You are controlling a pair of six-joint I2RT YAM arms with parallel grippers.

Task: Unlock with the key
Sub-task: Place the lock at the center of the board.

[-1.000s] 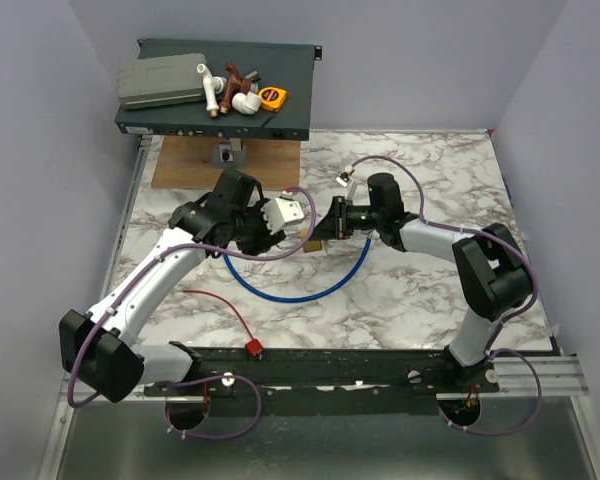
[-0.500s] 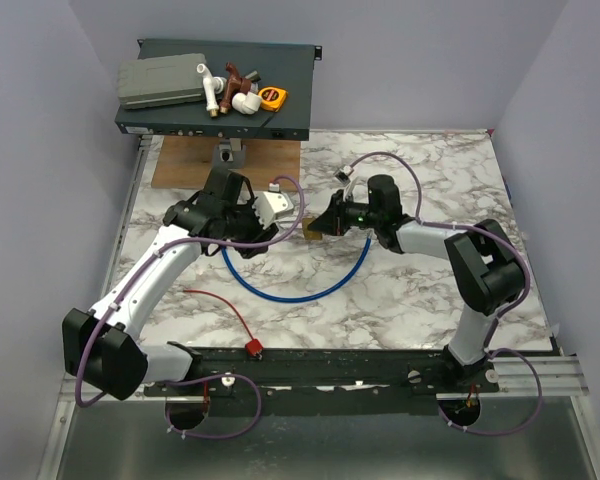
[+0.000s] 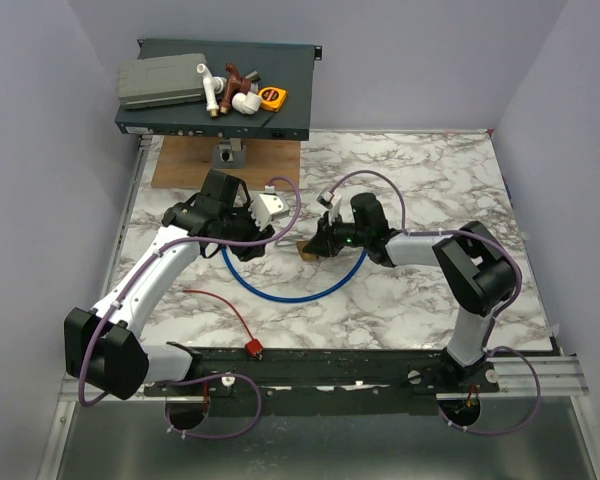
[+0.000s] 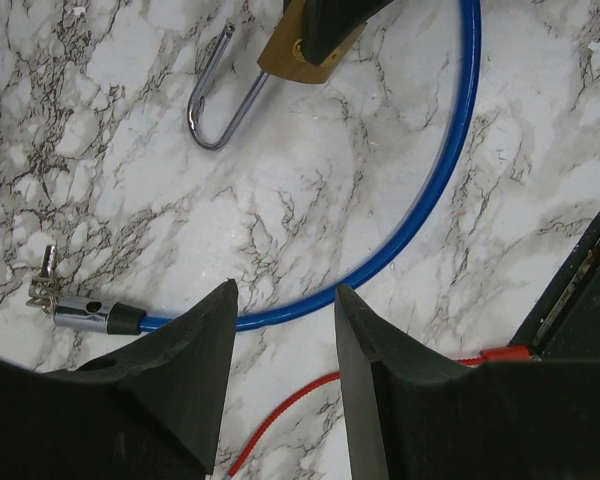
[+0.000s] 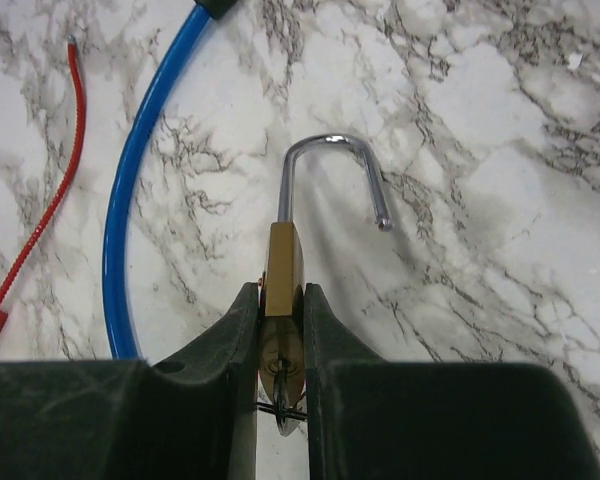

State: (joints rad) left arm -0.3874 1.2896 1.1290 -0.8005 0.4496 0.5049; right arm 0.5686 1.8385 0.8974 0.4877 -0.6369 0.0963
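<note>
A marble table (image 3: 420,300) fills the top view, with a blue cable lock (image 3: 280,292) curving across its middle. Left of centre, the left gripper (image 4: 283,290) hangs with fingers apart and nothing between them. At centre, the right gripper (image 5: 280,295) is clamped on the brass padlock (image 5: 283,260), its shackle sprung open. A red cord with a red tag lies lower centre by the black rail (image 3: 380,368), apart from both grippers

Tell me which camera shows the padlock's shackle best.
Right wrist: the silver shackle sits centred, open, free end clear of the brass padlock. Left wrist shows it smaller, near the top edge; top external shows it only faintly, beside the brass body.
</note>
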